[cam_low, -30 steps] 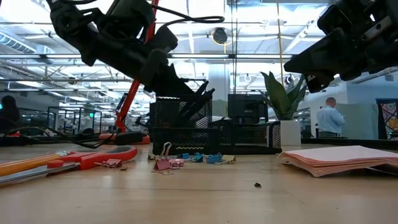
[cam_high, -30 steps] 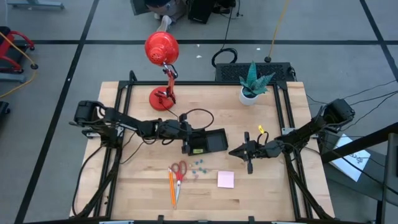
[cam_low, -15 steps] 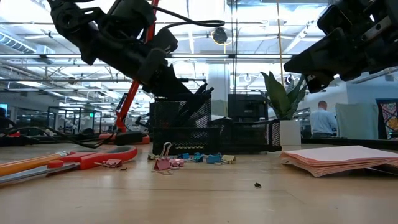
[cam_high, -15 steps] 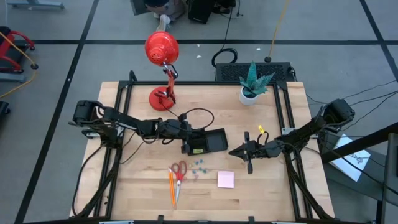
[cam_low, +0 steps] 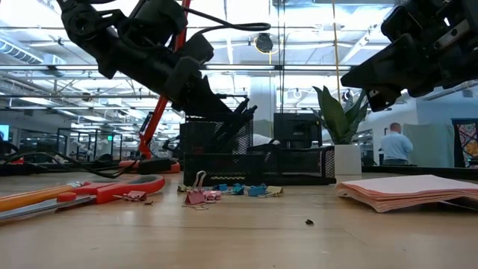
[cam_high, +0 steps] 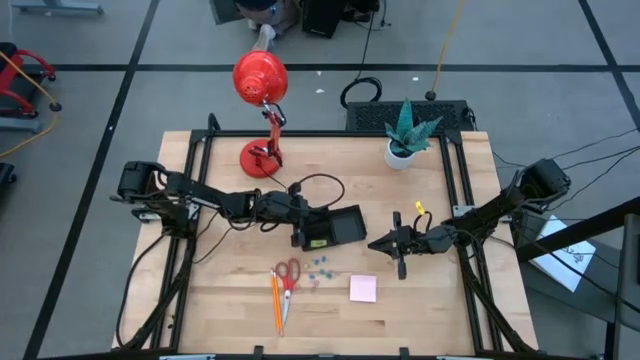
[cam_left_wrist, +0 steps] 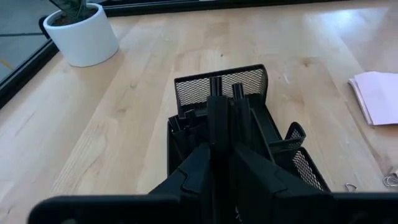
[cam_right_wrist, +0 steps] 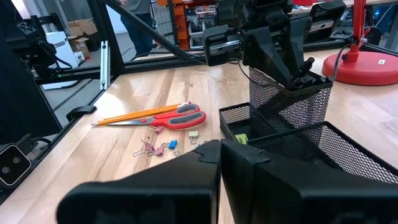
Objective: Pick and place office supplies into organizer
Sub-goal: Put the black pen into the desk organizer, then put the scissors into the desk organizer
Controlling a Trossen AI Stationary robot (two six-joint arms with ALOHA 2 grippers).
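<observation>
The black mesh organizer (cam_high: 340,228) stands mid-table, its tall cup (cam_left_wrist: 221,84) toward the left. My left gripper (cam_left_wrist: 219,163) slants down over that cup, opening around a black pen (cam_left_wrist: 217,115); another pen (cam_left_wrist: 237,93) leans in the cup. Nearer the front edge lie the red-handled scissors (cam_high: 289,272), the orange pencils (cam_high: 276,300), the small clips (cam_high: 320,268) and the pink sticky pad (cam_high: 363,289). My right gripper (cam_high: 374,243) hovers shut just right of the organizer, holding nothing. My left gripper has the black pen's near end (cam_left_wrist: 216,140) loose between its two fingers. The fingers come slanting down from the table's left and lie along the pen. The pen's far end reaches down inside the tall cup, tilted against its far wall.
A red desk lamp (cam_high: 262,90) stands at the far left of the table, a potted plant (cam_high: 405,140) at the far right, with a black box (cam_high: 410,112) behind it. A cable loop (cam_high: 318,185) hangs by my left wrist. A person (cam_low: 394,143) stands in the room beyond.
</observation>
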